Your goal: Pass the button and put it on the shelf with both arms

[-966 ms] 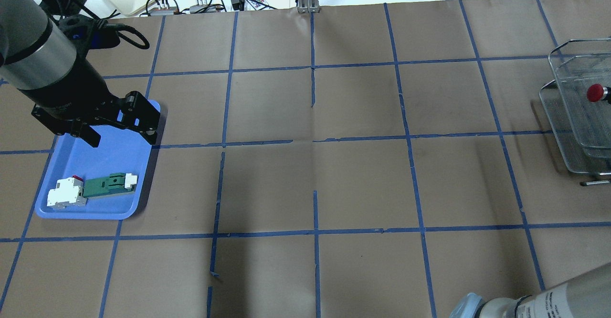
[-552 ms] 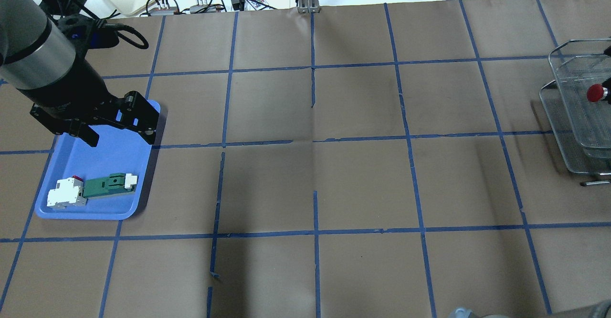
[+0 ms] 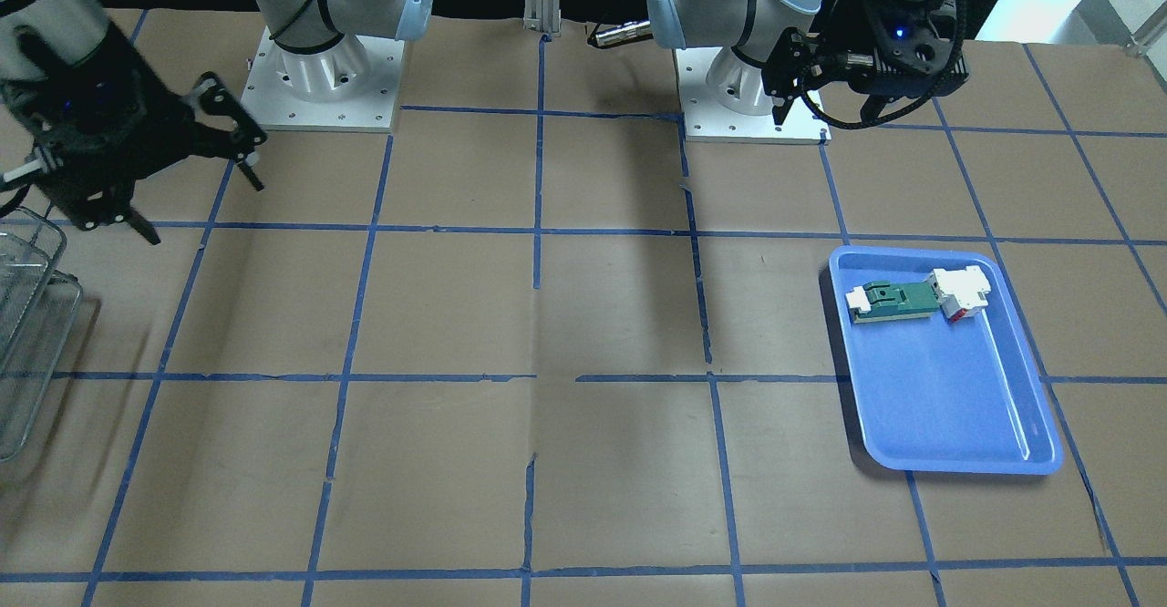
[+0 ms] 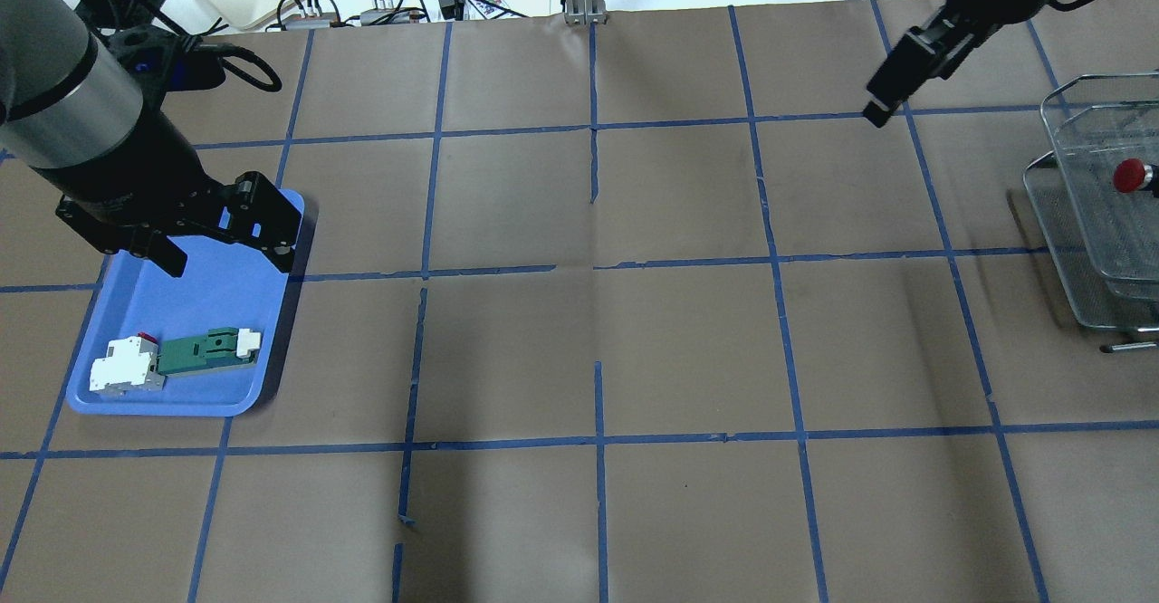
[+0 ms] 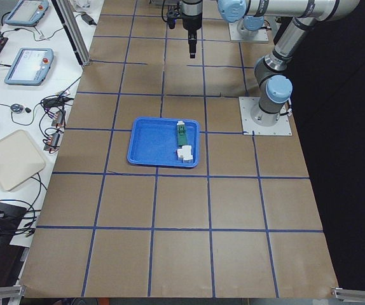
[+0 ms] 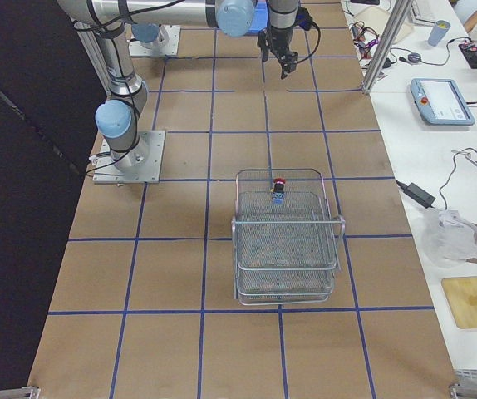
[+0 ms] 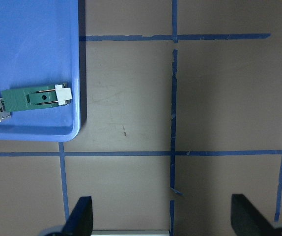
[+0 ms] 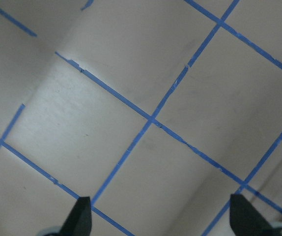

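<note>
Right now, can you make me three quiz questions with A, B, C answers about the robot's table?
1. The right gripper is:
A. open with nothing in it
B. shut tight on nothing
C. shut on the button

2. How many parts lie in the blue tray?
A. one
B. two
C. four

3. Where is the button?
A. in the blue tray
B. in the right gripper
C. in the shelf

Answers:
1 A: in the right wrist view its jaws stand wide apart, with only the papered table between them.
2 B: just the green-and-white part and the white block lie there, end to end.
3 C: its red head shows inside the wire mesh, far from both arms.
</note>
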`<state>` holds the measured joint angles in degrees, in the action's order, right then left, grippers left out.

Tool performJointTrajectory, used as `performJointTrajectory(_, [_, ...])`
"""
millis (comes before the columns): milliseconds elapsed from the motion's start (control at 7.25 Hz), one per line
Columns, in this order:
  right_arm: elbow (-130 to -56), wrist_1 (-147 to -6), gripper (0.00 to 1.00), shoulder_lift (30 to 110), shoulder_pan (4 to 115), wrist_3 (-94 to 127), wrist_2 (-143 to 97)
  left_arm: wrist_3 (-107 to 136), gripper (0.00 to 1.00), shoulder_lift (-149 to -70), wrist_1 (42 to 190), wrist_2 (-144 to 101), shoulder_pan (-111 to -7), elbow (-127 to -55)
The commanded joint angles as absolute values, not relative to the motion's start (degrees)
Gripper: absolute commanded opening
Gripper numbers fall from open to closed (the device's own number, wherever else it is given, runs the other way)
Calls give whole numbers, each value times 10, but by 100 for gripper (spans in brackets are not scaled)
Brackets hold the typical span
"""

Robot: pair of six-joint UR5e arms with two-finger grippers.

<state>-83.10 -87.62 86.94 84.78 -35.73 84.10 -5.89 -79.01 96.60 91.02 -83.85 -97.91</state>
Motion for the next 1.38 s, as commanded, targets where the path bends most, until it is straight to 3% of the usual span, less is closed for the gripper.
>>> performJointTrajectory(0, [-836,-837,100,913,872,-196,869,-60,100,-790,965,911,-838,-980])
performJointTrajectory(690, [-883,-872,100,929,862,-25,919,-59,100,-794,966,909,-838,-981])
performJointTrajectory(1241, [-875,-891,100,919,881,47,863,-62,100,-797,966,912,-836,-984])
